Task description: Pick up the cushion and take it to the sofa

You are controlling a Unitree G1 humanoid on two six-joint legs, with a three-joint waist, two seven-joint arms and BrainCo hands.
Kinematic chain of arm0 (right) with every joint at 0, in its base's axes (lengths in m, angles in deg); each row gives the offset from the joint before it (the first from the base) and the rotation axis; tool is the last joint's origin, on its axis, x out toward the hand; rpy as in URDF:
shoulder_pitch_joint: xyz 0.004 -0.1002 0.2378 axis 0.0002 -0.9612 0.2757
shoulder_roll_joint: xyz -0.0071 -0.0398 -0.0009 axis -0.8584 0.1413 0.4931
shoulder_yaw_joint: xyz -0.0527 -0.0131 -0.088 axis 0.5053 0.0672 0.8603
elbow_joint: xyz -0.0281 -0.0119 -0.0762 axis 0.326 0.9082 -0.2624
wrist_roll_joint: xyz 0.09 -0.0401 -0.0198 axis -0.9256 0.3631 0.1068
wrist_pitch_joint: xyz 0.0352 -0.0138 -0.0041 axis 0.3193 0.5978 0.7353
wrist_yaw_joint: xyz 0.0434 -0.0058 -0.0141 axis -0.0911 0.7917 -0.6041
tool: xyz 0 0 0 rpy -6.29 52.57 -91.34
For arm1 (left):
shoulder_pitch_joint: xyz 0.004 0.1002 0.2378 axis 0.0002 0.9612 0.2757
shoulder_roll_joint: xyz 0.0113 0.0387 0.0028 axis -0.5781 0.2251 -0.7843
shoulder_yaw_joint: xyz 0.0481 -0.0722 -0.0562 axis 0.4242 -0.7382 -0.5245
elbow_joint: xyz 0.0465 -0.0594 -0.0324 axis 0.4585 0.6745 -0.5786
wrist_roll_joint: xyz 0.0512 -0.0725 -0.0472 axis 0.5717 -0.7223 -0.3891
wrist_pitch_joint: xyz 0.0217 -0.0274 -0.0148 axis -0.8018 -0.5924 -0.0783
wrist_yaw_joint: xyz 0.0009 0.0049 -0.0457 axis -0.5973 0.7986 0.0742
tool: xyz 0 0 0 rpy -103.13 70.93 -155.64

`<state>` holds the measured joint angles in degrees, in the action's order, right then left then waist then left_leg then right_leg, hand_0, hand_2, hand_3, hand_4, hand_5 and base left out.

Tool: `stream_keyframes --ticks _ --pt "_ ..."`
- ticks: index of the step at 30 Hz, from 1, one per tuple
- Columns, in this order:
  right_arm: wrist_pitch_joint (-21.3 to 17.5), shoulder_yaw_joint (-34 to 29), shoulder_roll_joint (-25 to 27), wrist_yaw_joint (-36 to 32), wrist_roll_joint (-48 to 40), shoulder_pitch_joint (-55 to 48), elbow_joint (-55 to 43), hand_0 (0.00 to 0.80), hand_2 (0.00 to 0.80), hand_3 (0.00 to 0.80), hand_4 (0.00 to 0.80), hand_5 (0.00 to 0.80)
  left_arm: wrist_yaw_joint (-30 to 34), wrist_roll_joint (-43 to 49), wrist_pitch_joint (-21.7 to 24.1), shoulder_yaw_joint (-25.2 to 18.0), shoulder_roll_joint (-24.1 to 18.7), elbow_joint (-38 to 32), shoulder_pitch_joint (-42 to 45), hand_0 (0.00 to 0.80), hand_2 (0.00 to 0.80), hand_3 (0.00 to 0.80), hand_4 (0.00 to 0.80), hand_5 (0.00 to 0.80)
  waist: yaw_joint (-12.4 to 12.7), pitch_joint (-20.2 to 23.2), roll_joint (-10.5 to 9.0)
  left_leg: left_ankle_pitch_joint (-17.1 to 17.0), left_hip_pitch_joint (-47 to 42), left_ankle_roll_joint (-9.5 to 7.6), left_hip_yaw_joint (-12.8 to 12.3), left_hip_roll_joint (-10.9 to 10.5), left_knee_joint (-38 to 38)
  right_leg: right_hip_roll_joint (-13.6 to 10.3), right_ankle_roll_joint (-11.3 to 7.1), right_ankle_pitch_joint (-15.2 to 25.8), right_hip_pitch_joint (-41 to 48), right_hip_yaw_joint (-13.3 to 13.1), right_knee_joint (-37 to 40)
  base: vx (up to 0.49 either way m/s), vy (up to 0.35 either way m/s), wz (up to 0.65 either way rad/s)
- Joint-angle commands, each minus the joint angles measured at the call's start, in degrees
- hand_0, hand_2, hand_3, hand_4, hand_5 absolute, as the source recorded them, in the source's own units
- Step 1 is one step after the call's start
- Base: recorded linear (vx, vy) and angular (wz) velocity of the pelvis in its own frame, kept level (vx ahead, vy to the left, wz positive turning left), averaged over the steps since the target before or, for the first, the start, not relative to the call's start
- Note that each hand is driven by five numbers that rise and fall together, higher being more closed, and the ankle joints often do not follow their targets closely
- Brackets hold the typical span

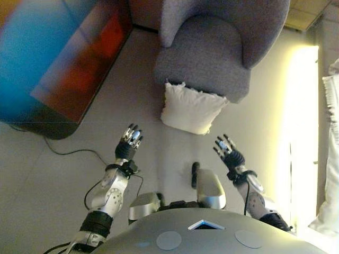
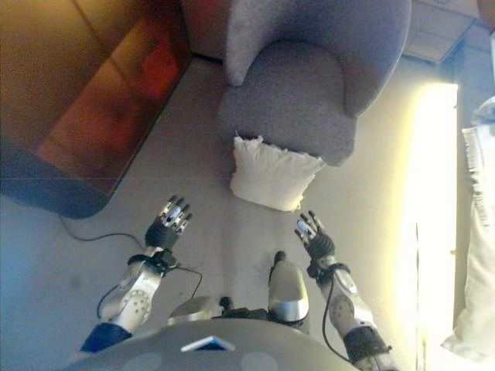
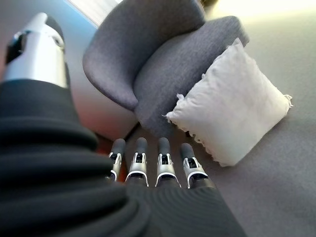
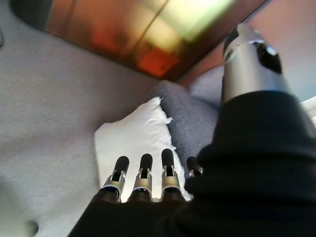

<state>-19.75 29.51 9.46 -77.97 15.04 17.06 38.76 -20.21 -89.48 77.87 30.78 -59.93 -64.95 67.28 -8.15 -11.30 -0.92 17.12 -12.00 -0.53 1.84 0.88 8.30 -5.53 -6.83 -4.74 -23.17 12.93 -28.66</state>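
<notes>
Nearest the head camera, the left hand [image 1: 130,142] and the right hand [image 1: 228,151] are raised over the floor [image 1: 69,180], palms toward the work, fingers straight and spread, each released and holding nothing. In the left wrist view the left hand's fingers [image 3: 164,163] stand in a straight row, and in the right wrist view the right hand's fingers [image 4: 143,180] do the same.

The cushion [image 1: 192,108] lies between and beyond the two hands, at about twelve o'clock from them and clear of both. It is a white, square, puffy pillow with ragged tufts at its corners. It rests on the floor with its far edge leaning against the front of the sofa [image 1: 212,53], so it is tilted rather than flat. Its faces are about equal in length, so no long axis stands out; the broad face turns up and toward the robot, and its edges run roughly from nine to three o'clock, slightly skewed so the right corner sits a little nearer.

The sofa is a grey upholstered seat with a curved back, directly behind the cushion at twelve o'clock. At about ten o'clock stands a dark reddish-brown cabinet [image 2: 100,124] with a glossy front, well apart from the cushion. Along the three o'clock side runs a bright strip of light [image 1: 303,132] on the floor.
</notes>
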Motion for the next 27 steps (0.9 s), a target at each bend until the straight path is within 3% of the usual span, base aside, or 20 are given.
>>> stream_keyframes --ticks 1,2,4,6,8,11,12,14,16,18,21,27 --pt "0.0 -0.1 -0.6 -1.8 -0.3 -0.3 -3.6 0.000 0.000 0.000 0.000 0.000 0.5 1.4 1.4 0.4 -0.5 -7.5 3.8 0.000 0.000 0.000 0.000 0.000 -1.9 6.2 -1.70 -12.1 -4.9 4.25 -6.0 0.9 9.9 -0.6 -0.09 15.8 5.3 -1.6 22.5 0.328 -0.084 0.14" --pt "0.4 0.0 -0.2 -1.9 -0.2 -0.3 -4.4 0.000 0.000 0.000 0.000 0.000 0.0 0.8 1.7 0.4 -0.6 -8.1 3.6 0.000 0.000 0.000 0.000 0.000 -2.5 6.9 -1.61 -15.6 -4.6 5.74 -7.0 2.5 13.7 0.1 1.14 14.1 6.2 -2.6 22.0 0.368 -0.131 0.22" --pt "0.6 0.4 0.6 -2.8 0.7 0.8 -3.3 0.000 0.000 0.000 0.000 0.000 -1.6 -0.3 2.7 0.8 0.0 -8.4 2.2 0.000 0.000 0.000 0.000 0.000 -2.0 7.4 -2.24 -21.6 0.5 7.55 -7.0 3.4 28.5 1.5 3.84 11.9 9.7 -4.2 22.2 0.398 -0.189 0.12" --pt "0.8 1.0 1.2 -3.2 1.3 2.7 -1.5 0.000 0.000 0.000 0.000 0.000 -3.1 -0.7 3.4 1.6 1.0 -8.6 0.8 0.000 0.000 0.000 0.000 0.000 -0.4 7.1 -4.43 -20.1 9.7 6.12 -7.5 3.1 42.1 1.1 5.47 10.1 13.9 -6.2 22.8 0.363 -0.150 -0.36" --pt "0.0 2.0 1.6 -4.3 1.0 4.2 0.1 0.000 0.000 0.000 0.000 0.000 -3.9 -0.9 4.3 2.2 1.4 -8.5 0.1 0.000 0.000 0.000 0.000 0.000 1.7 5.8 -5.34 -18.2 17.3 4.34 -7.3 3.6 44.0 1.5 5.88 8.5 17.5 -7.9 22.9 0.304 -0.002 -0.57" --pt "-0.4 2.6 1.7 -4.8 0.1 5.3 -0.3 0.000 0.000 0.000 0.000 0.000 -4.5 -1.6 5.2 1.8 0.5 -8.6 0.3 0.000 0.000 0.000 0.000 0.000 4.2 4.1 -5.36 -18.9 23.3 3.21 -8.1 5.5 31.7 2.0 5.55 5.2 21.0 -9.0 22.5 0.311 0.138 -0.56" --pt "-0.6 2.7 1.5 -4.6 0.1 5.3 -0.6 0.000 0.000 0.000 0.000 0.000 -4.4 -1.7 5.1 1.2 0.1 -8.7 0.5 0.000 0.000 0.000 0.000 0.000 5.1 3.6 -4.46 -20.4 23.7 3.67 -7.2 5.9 23.2 2.7 4.94 4.0 21.8 -9.8 22.2 0.316 0.227 -0.53" --pt "-0.4 2.8 1.6 -4.9 -0.3 4.9 -1.9 0.000 0.000 0.000 0.000 0.000 -4.5 -1.9 4.7 0.2 -0.4 -9.5 1.1 0.000 0.000 0.000 0.000 0.000 7.0 2.6 -3.18 -22.2 23.1 4.96 -3.3 6.2 9.7 3.5 3.29 1.9 24.2 -12.5 22.2 0.390 0.268 -0.47" --pt "0.1 2.5 1.9 -5.0 -0.3 4.3 -3.1 0.000 0.000 0.000 0.000 0.000 -4.6 -1.7 4.3 -1.4 -0.5 -10.9 2.4 0.000 0.000 0.000 0.000 0.000 8.9 2.7 -2.58 -22.1 23.1 6.16 1.9 5.7 2.1 2.7 1.89 0.5 25.7 -15.2 22.1 0.390 0.182 -0.81" --pt "0.6 1.9 1.8 -5.0 -0.5 4.2 -2.7 0.000 0.000 0.000 0.000 0.000 -4.4 -1.6 4.2 -2.4 -0.4 -10.9 2.8 0.000 0.000 0.000 0.000 0.000 9.0 3.2 -2.44 -19.6 21.5 6.32 2.2 5.8 1.8 0.8 0.86 -0.3 26.0 -15.4 21.2 0.275 0.114 -1.25" --pt "1.1 0.5 0.9 -5.2 0.2 2.9 -2.8 0.000 0.000 0.000 0.000 0.000 -3.5 -2.3 4.0 -3.7 -0.8 -9.9 2.7 0.000 0.000 0.000 0.000 0.000 7.7 4.3 -1.19 -18.3 18.9 6.77 0.2 6.6 0.8 -1.2 -0.48 -0.6 24.4 -14.3 18.9 0.219 0.100 -0.88" --pt "2.1 0.0 0.3 -5.1 1.6 1.5 -3.4 0.000 0.000 0.000 0.000 0.000 -3.5 -3.5 4.3 -4.6 -1.9 -8.9 2.6 0.000 0.000 0.000 0.000 0.000 6.3 5.2 -0.31 -16.2 17.4 6.97 -2.0 7.2 2.0 -2.2 -0.54 -1.2 23.7 -13.6 18.6 0.136 0.008 -0.23"
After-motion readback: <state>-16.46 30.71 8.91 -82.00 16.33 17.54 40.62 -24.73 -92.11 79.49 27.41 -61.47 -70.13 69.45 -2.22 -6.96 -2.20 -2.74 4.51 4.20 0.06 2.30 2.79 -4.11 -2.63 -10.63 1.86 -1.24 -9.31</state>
